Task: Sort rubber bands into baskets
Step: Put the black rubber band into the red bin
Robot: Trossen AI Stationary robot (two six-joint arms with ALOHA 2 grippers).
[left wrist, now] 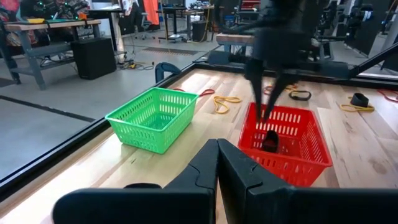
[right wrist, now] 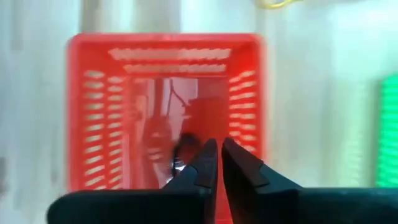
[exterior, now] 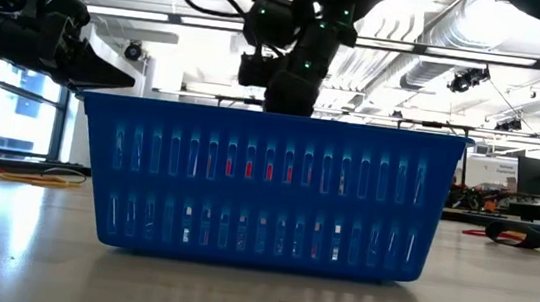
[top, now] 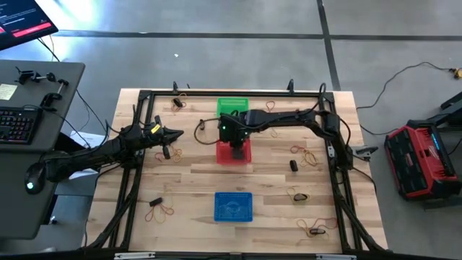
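With right tool [right wrist: 217,163] above it, red basket [right wrist: 93,112] directly beneath.

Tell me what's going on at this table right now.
Two robot arms are sorting rubber bands into baskets. The right gripper hangs over the red basket, fingers nearly together; whether it holds a band can't be told. A dark band lies inside that basket. The left gripper waits shut to the side, above the table. The green basket and blue basket sit beyond and before the red one, with loose rubber bands scattered around.
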